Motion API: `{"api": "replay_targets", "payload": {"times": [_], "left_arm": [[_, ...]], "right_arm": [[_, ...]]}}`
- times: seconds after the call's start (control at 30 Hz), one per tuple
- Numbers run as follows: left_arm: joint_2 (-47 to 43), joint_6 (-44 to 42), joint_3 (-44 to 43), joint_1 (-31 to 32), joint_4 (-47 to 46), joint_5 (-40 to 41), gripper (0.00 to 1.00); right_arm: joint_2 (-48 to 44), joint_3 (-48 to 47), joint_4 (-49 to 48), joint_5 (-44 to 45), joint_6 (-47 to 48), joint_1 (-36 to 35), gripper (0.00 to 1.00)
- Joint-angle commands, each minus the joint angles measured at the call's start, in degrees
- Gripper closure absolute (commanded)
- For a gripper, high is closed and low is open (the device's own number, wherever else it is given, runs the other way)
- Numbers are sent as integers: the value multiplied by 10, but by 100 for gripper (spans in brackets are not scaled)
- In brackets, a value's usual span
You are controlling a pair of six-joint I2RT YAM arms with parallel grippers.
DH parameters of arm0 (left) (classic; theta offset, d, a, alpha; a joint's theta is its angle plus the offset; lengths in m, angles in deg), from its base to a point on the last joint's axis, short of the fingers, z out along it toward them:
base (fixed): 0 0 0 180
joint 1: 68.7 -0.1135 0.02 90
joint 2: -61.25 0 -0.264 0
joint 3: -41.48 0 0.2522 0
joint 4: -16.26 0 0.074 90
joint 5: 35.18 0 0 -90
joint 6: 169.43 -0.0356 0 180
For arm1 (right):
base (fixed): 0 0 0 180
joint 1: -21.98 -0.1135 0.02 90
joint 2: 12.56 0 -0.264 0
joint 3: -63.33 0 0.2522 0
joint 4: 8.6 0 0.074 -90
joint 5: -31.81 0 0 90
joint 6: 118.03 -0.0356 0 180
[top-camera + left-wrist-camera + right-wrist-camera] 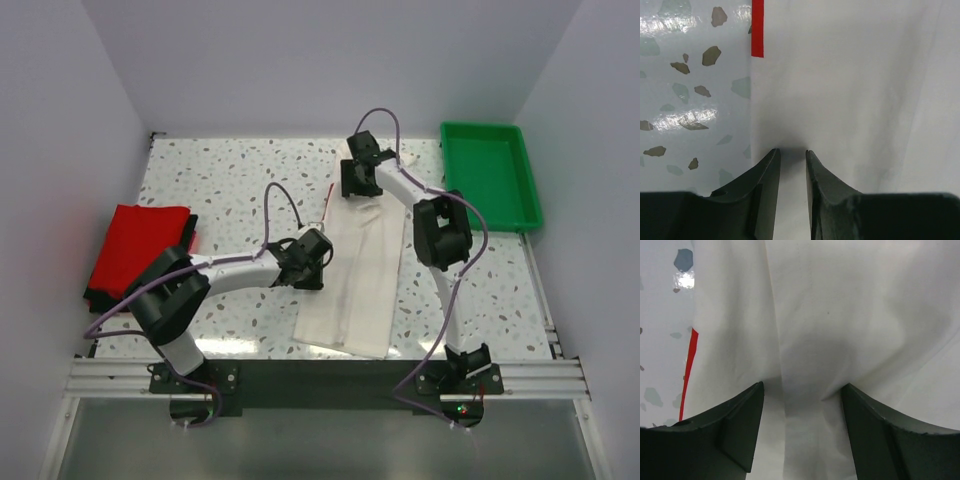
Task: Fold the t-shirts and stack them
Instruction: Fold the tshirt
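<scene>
On speckled table (230, 180), smooth oblong t-shirt (355, 285)

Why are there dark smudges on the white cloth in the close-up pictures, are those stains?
Likely shadows, not stains: in the left wrist view a soft grey patch lies on the white shirt just ahead of the fingers; the right wrist view shows the same between its fingers. The left wrist view also has bright glare on the glossy table.

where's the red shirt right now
In the top view the red shirt lies folded at the table's left edge, left of the left arm and apart from the white shirt mid-table.
</scene>
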Motion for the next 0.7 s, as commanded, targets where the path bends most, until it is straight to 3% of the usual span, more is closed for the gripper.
{"api": "replay_targets", "payload": {"times": [0.0,0.37,0.67], "left_arm": [[-19,31,17,-8,-27,19,68],[-11,27,31,-92,-70,-47,68],[14,32,-3,-104,-92,-105,68]], "right_arm": [[48,-37,28,2,4,-6,33],[156,-213,11,-65,18,-24,32],[106,-219,-21,-74,31,-25,28]]}}
